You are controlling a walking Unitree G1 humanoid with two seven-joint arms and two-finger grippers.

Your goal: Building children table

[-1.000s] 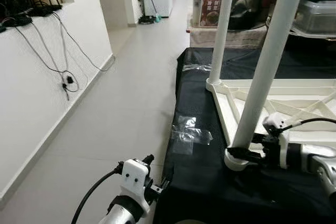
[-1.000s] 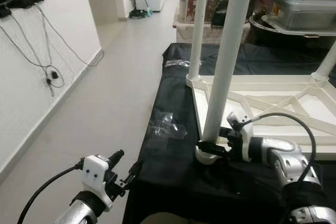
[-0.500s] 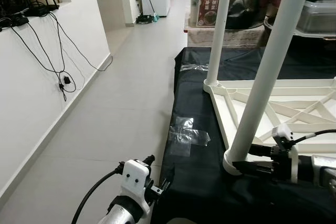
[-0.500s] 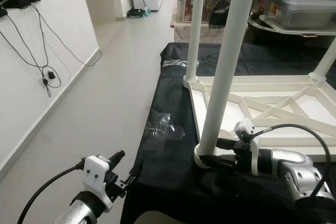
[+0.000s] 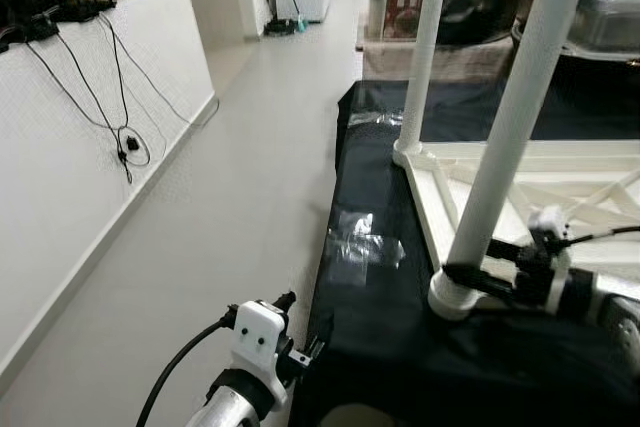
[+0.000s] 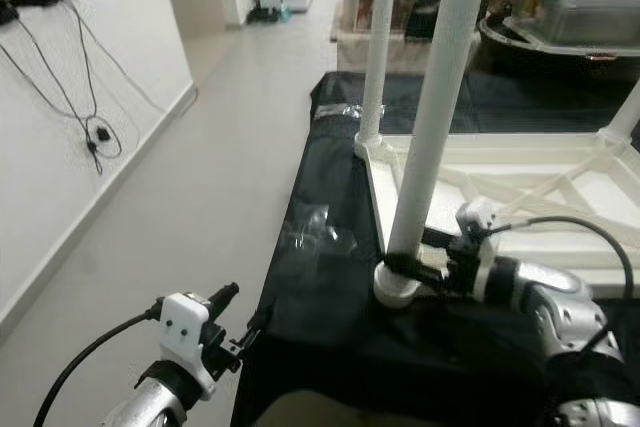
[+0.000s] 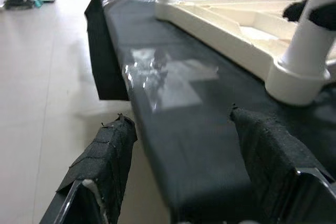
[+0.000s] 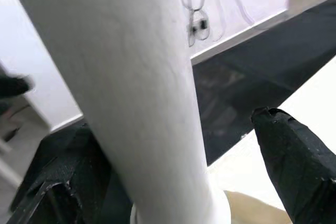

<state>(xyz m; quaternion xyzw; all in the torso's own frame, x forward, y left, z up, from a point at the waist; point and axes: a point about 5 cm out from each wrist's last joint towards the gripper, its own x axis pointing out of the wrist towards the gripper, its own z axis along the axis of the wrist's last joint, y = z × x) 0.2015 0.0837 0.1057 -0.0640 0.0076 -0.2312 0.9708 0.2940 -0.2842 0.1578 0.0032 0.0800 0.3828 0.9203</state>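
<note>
Since earlier, right end effector [image 6: 405, 269] stays at near leg [image 6: 430, 132] base, fingers astride, unclenched; seating step; next, clench. Left end effector [image 7: 184, 145] spread, idle.

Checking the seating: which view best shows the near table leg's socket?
Left wrist view: the socket shows large and unobstructed, with the near table leg in it. The eye views partly cover it with the right gripper; the right wrist view catches just its rim.
</note>
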